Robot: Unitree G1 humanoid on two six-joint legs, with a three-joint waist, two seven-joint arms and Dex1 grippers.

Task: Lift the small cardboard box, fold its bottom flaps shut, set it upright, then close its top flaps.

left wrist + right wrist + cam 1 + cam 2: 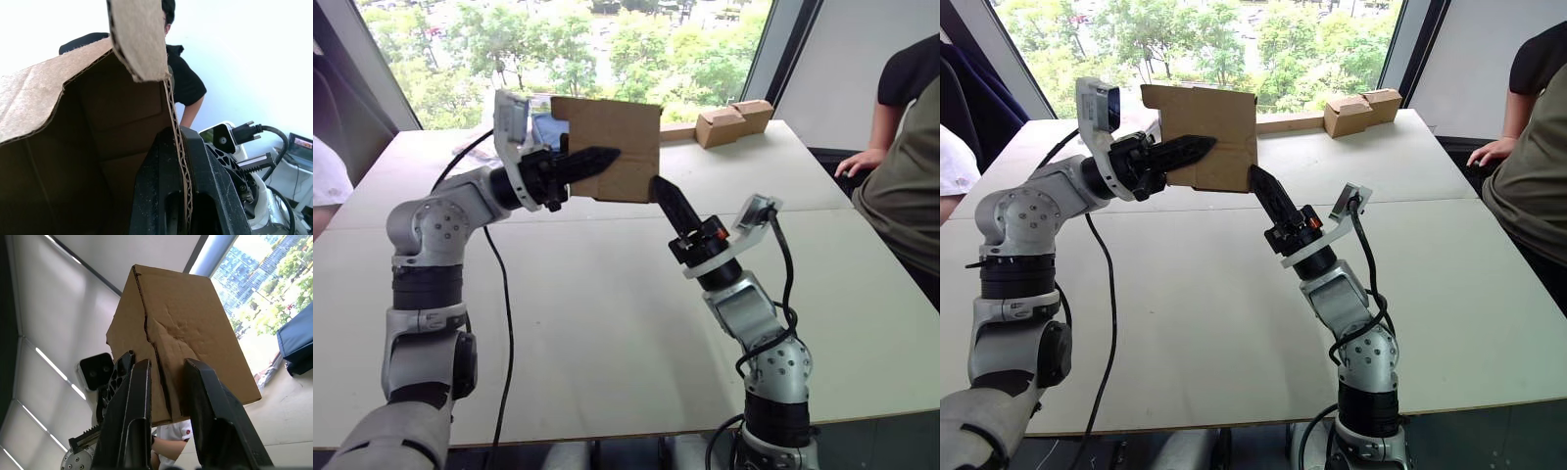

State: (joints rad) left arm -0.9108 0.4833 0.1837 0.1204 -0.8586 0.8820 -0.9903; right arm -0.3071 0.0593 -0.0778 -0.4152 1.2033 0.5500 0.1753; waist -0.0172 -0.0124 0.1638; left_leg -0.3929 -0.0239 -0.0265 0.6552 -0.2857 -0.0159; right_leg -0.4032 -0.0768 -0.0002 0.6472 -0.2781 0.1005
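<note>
While held above the white table (607,323), the scene is recorded as follows.

Small cardboard box (617,147): held in the air over the far half of the table, one broad plain wall turned toward the head camera.

Left gripper (592,160): clamped on a wall of the box; in the left wrist view the corrugated edge is seen pinched between its two fingers (215,196), one inside the box and one outside.

Top flaps (137,39): one flap is seen standing out from the open end in the left wrist view; which end this is cannot be told for certain.

Bottom flaps (161,367): folded across the end facing the right wrist camera, a seam being visible between the panels.

Right gripper (664,196): fingers parted a little, nothing between them; its tips are touching or just beside the lower corner of the box.

Joined tan boxes (734,122): at the table's far edge, beyond the box.

Person (901,147): seated beside the table, a hand (857,162) resting on its edge, well apart from the box.
</note>
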